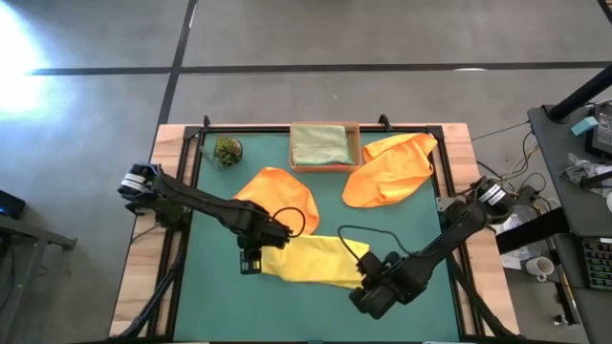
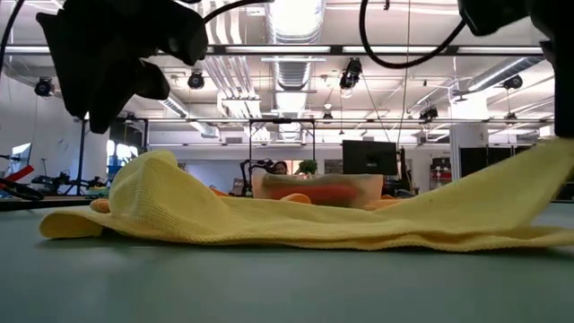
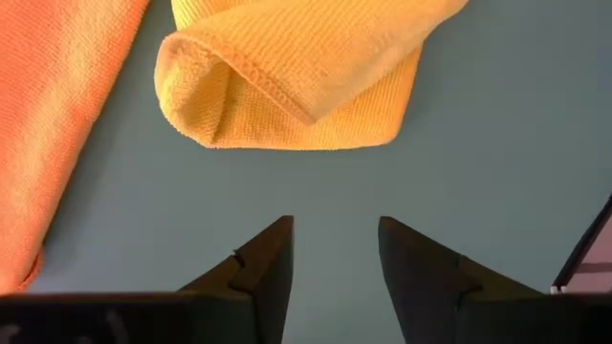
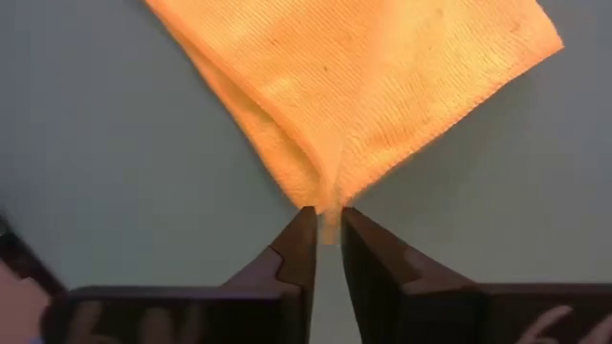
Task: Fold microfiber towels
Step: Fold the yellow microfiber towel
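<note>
— Two orange towels and one yellow towel [image 1: 311,261] lie on the counter [image 1: 210,306]; where's the yellow one?

— Near the front edge, folded over, between both hands. One orange towel [image 1: 279,194] lies just behind it, the other [image 1: 387,172] toward the back right.

— The left hand [image 1: 251,262]?

— At the yellow towel's left end, fingers [image 3: 256,272] parted, nothing between them, just off the rolled fold.

— The right hand [image 1: 368,283]?

— At the towel's right end, fingers [image 4: 298,250] narrow, pinching a corner of the cloth.

— Anything else?

— A sage towel [image 1: 319,144] sits in the tray [image 1: 356,143] at the back.
</note>
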`<state>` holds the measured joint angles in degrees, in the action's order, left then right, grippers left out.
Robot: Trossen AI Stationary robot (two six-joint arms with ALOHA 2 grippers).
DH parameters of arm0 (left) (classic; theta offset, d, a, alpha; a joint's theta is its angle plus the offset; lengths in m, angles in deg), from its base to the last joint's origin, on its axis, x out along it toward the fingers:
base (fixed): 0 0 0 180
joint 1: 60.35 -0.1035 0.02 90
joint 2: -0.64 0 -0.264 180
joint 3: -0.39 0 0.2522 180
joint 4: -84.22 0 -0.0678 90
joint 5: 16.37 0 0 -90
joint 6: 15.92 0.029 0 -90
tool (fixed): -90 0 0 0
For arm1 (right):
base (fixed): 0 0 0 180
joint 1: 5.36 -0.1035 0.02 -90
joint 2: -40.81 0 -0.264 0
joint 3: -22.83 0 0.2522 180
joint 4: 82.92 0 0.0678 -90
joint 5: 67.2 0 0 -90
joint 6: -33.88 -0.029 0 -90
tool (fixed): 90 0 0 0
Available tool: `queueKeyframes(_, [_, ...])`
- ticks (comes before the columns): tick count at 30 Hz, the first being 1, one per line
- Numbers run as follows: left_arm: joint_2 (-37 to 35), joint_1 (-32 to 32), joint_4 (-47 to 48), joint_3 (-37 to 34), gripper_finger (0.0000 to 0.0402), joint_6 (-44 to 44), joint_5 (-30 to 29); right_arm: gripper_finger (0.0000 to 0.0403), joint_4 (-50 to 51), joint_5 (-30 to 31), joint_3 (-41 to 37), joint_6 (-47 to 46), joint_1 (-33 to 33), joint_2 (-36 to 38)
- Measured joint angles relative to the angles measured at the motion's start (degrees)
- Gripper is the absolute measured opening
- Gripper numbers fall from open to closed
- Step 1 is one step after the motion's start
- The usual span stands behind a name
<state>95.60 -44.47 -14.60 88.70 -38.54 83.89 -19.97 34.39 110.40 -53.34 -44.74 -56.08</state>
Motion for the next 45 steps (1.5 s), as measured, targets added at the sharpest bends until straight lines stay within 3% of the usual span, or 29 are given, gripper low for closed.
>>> queueKeyframes(7, [-1.6, 0.6, -1.4, -0.1, 0.0139, -1.0, -0.2, 0.0099, 2.7, 3.3, 0.0, 2.0, 0.0, 6.3])
queueKeyframes(12, [-3.0, 1.2, -9.0, -3.3, 0.0139, -1.2, -0.3, 0.0117, 4.6, 10.0, 0.0, 5.0, 0.3, 10.0])
queueKeyframes(24, [-7.8, 1.0, -25.9, -15.2, 0.0138, -10.5, -4.0, 0.01, 4.3, 10.6, -1.5, 12.8, 6.4, 10.2])
queueKeyframes(31, [-10.2, 1.0, -27.2, -20.5, 0.0138, -17.5, -5.8, 0.0088, 4.2, 7.3, -3.5, 13.2, 8.4, 10.2])
queueKeyframes(35, [-14.4, 1.0, -27.5, -21.4, 0.0138, -19.1, -6.7, 0.0085, 4.1, 7.3, -3.7, 13.3, 8.5, 10.2])
queueKeyframes(40, [-19.5, 0.4, -31.2, -21.4, 0.0138, -22.9, -13.3, 0.0084, 3.9, 7.3, -3.7, 13.8, 8.5, 10.2])
queueKeyframes(45, [-18.9, 0.1, -33.0, -21.6, 0.0138, -29.6, -17.2, 0.0084, 2.5, 7.3, -3.7, 14.0, 8.7, 10.2])
